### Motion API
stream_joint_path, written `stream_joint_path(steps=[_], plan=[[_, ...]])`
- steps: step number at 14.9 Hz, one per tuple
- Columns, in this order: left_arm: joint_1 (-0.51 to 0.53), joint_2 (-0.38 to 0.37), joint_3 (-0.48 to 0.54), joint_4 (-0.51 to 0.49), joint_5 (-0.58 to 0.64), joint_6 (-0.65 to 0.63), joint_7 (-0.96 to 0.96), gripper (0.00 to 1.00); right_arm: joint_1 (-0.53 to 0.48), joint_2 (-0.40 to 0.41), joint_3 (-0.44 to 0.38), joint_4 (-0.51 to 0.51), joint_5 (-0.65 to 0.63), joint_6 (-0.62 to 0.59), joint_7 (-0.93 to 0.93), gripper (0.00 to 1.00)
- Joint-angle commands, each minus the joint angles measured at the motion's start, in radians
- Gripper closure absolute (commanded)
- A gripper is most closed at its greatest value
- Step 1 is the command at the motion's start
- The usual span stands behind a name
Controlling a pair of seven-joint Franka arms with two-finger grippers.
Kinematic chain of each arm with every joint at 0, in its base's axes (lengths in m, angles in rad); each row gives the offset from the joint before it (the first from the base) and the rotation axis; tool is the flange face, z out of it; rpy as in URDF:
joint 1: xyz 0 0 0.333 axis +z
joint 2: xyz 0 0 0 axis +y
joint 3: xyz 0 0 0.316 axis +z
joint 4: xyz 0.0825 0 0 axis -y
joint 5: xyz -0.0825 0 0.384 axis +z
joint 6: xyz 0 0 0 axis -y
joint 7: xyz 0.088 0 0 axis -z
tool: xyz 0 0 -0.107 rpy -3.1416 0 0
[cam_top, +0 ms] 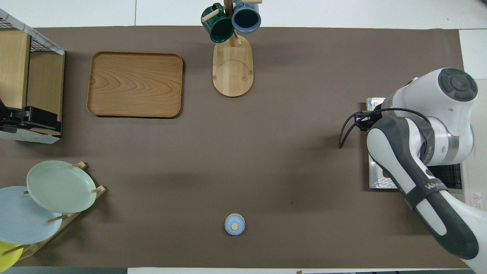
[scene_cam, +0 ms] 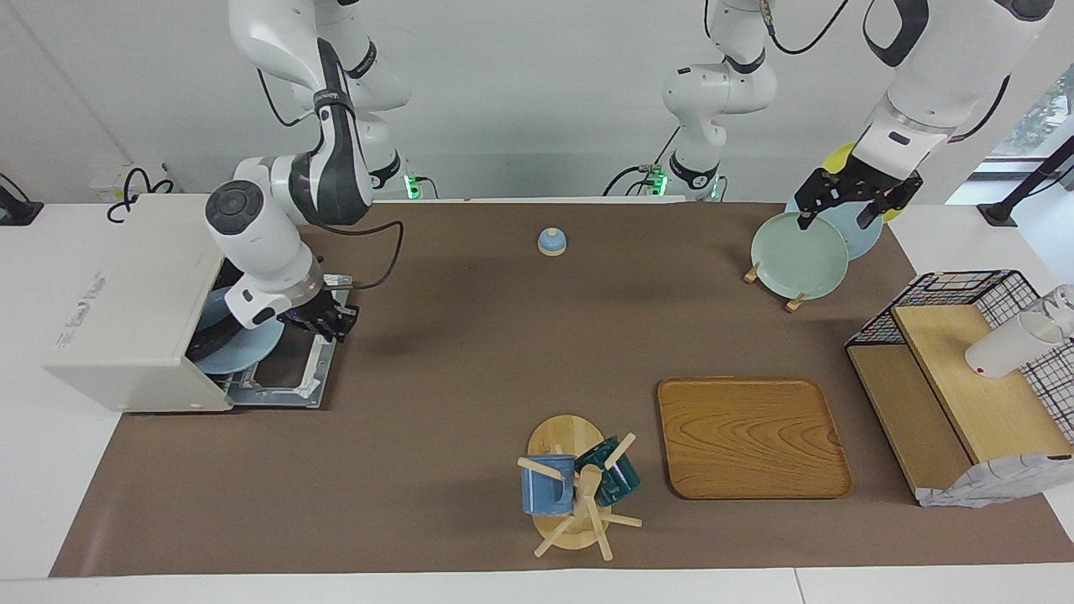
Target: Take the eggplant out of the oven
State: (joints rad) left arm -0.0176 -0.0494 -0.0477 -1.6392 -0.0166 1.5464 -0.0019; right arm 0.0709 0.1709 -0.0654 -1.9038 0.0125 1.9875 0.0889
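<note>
Purple-black and glossy, the eggplant [scene_cam: 211, 342] lay on a light blue plate [scene_cam: 252, 354] in the mouth of the oven [scene_cam: 126, 310]. It was deeper in than the right pincer [scene_cam: 336, 323] and partly hidden under that arm's wrist. The right pincer hung low over the oven's dropped door [scene_cam: 285, 390], just beside the plate's outer rim. I could not tell from either camera whether its fingers were spread or closed, or whether they touched anything.

I judged the eggplant to be light and fairly firm, but its skin looked slick and its body rounded, so a pinch near either tapering end would likely squirt it loose. I would have taken it across the thick middle, fingers either side of the curve, with modest force to avoid bruising it. The plate under it looked free to slide, and the oven's roof left little headroom, so I expected a low, level approach through the opening to matter. Only a dark sliver of the eggplant showed, so I could not see which way its stem pointed.

The left pincer [scene_cam: 835, 220] waited with its fingers spread wide, empty, over the pale green plate [scene_cam: 797, 260] in the wooden rack.
</note>
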Motion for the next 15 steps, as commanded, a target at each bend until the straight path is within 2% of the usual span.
stream_joint_path(steps=[1,4,11,13,14,15], plan=[[0.013,-0.004,-0.009,0.012,0.012,-0.017,0.008,0.0,-0.046,-0.011,0.006,0.023,-0.115,-0.038,0.006,0.64],[0.013,-0.004,-0.009,0.012,0.012,-0.017,0.008,0.0,-0.1,-0.03,0.009,-0.02,-0.14,-0.021,-0.011,0.64],[0.013,-0.004,-0.009,0.012,0.012,-0.017,0.008,0.0,-0.102,-0.076,0.009,-0.196,-0.138,0.175,-0.024,0.66],[0.013,-0.004,-0.009,0.012,0.012,-0.017,0.008,0.0,-0.103,-0.085,0.009,-0.221,-0.138,0.197,-0.024,0.67],[0.013,-0.004,-0.009,0.012,0.012,-0.015,0.01,0.0,-0.106,-0.087,0.007,-0.225,-0.138,0.198,-0.029,0.72],[0.013,-0.004,-0.009,0.012,0.012,-0.015,0.01,0.0,-0.118,-0.09,0.007,-0.225,-0.138,0.197,-0.037,0.88]])
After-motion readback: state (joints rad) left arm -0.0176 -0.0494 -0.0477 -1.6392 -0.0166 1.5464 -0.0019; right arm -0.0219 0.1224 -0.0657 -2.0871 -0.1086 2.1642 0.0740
